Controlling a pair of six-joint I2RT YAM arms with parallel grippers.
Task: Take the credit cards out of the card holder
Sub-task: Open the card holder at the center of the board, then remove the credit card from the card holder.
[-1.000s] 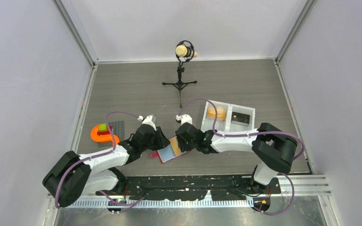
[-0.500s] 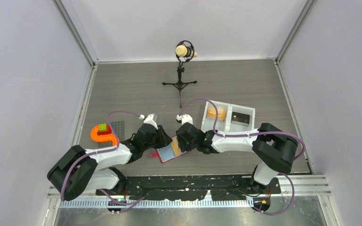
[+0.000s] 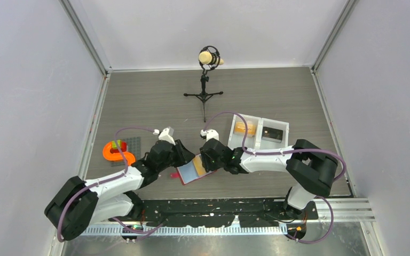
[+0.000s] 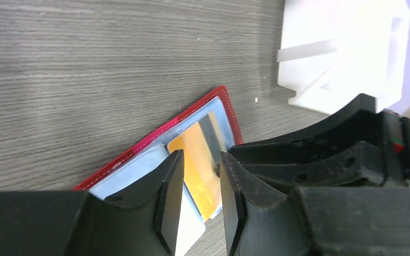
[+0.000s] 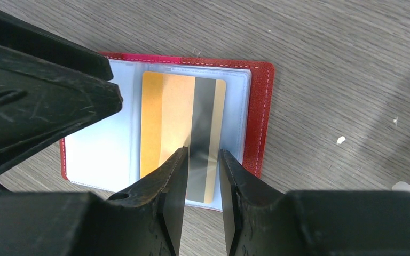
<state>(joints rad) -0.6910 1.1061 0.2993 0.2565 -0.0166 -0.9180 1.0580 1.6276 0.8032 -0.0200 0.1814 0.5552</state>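
One red card holder lies open, with one orange credit card showing in it. At its two o'clock, one white tray has two compartments, one item in each. At twelve, one microphone stand. At nine, one orange curved piece, one green block, one dark plate.

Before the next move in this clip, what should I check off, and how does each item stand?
1. Card holder lying open on the table: ok.
2. Orange card clear of its pocket: not ok, it sits inside.
3. Right gripper lined up over the card's dark stripe, jaws apart: ok.
4. Left gripper above the holder, jaws apart: ok.
5. Left gripper pinning the holder down: not ok.
6. More cards hidden behind: cannot tell.
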